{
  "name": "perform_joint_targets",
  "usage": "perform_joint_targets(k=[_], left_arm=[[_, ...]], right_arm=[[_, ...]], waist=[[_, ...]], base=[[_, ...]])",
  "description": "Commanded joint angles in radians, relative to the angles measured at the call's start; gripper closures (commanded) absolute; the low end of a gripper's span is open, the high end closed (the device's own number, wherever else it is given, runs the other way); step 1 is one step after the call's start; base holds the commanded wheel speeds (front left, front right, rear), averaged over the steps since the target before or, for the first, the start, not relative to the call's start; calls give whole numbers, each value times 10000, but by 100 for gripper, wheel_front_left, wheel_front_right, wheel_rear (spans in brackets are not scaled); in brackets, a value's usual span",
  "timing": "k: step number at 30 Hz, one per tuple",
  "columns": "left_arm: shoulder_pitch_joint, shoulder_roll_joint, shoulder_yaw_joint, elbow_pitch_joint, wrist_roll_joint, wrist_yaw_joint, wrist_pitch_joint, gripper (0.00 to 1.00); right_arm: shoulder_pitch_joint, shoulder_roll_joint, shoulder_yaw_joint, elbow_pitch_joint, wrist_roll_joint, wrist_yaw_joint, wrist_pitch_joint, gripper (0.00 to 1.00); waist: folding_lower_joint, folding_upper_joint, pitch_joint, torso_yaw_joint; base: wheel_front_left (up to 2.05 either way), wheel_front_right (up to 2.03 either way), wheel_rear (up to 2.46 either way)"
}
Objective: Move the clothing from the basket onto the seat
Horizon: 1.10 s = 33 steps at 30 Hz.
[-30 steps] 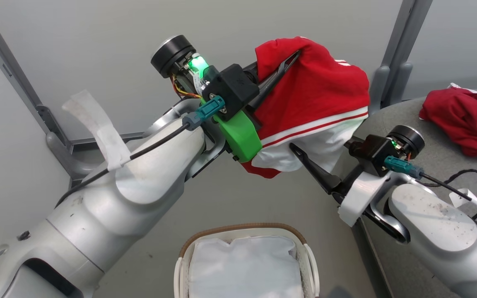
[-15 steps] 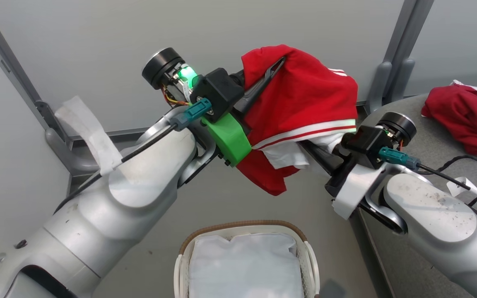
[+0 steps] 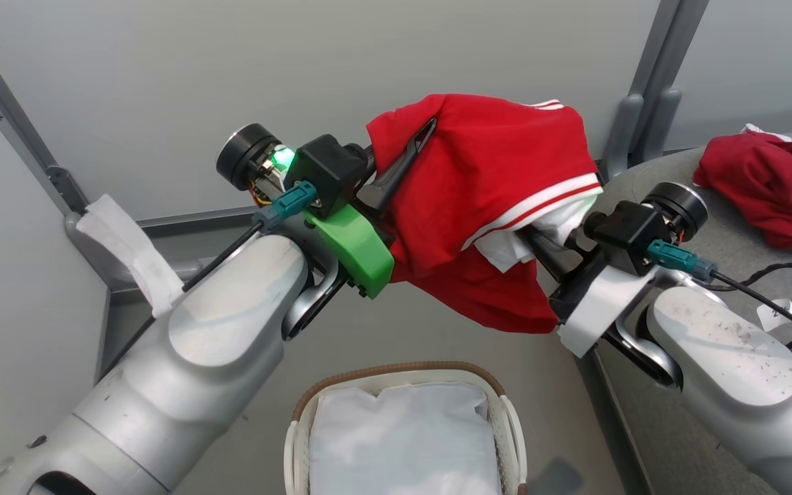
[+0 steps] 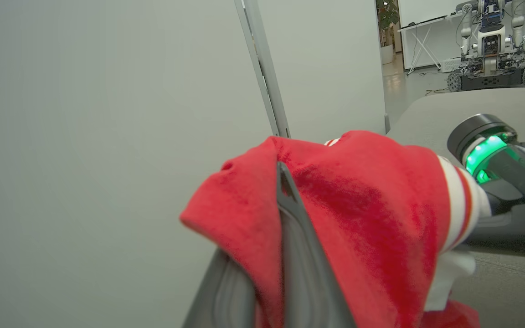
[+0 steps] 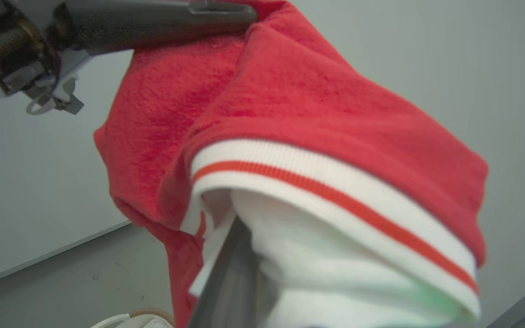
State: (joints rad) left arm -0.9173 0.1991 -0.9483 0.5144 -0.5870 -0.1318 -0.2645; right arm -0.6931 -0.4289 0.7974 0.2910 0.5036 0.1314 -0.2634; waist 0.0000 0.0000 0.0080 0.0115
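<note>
Holding the red garment [image 3: 492,192] at frame centre, our left gripper [image 3: 423,134] pinches its fold; our right gripper [image 3: 540,244] is buried in fabric, so we cannot tell its grip. We should carry the hanging hem clear over the seat [image 3: 733,213] edge at right before releasing.

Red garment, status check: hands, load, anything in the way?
Left hand shut on red garment, held up clear of basket. Right hand buried in its white hem, grip unclear. Second garment on seat; right forearm sits between load and seat.
</note>
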Motion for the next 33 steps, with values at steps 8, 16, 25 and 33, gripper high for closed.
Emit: perform_joint_targets(k=[8, 16, 25, 33], left_arm=[[1523, -204, 1149, -172, 164, 69, 7, 0], [3349, -695, 2120, -231, 742, 34, 5, 0], [4932, -1137, 2823, -183, 1339, 4, 5, 0], [5324, -1330, 3003, -359, 1725, 4, 5, 0]], right_arm=[[489, 70, -803, -110, -295, -14, -19, 100], [944, 95, -1620, -108, -588, -14, -19, 100], [1375, 147, -2379, -83, -883, -14, -19, 100], [1678, 315, -2909, 143, -1040, -14, -21, 100]], waist=[[0, 0, 91, -91], [0, 0, 156, -255], [0, 0, 241, -583], [0, 0, 317, -1083]], base=[[0, 0, 0], [0, 0, 0], [0, 0, 0], [0, 0, 0]])
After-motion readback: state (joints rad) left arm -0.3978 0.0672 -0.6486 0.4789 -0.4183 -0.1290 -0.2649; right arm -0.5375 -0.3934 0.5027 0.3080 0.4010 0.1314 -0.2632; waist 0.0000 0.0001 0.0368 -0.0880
